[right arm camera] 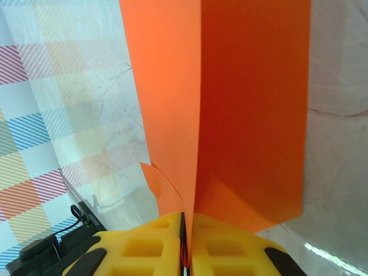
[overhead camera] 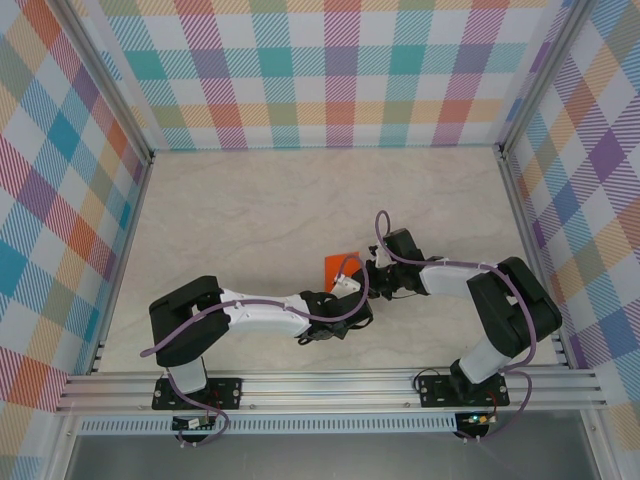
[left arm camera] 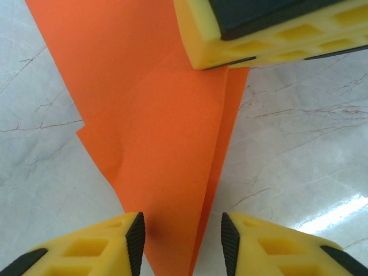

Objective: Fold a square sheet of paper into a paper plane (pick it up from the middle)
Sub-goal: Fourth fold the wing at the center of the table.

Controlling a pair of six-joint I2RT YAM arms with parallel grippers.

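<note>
This was a robotics lab test cell: a pale marble-look tabletop was boxed in on three sides by panels printed in pastel plaid and framed with aluminium posts. Two white-and-black robot arms, the left arm and the right arm, stood bolted to a slotted aluminium rail at the near edge, with purple cables looping along them

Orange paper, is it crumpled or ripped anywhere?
A little. In the right wrist view, a small corner of the orange paper curls out beside the right gripper, which pinches it. In the left wrist view, one folded layer has a shallow dent near its left edge.
</note>
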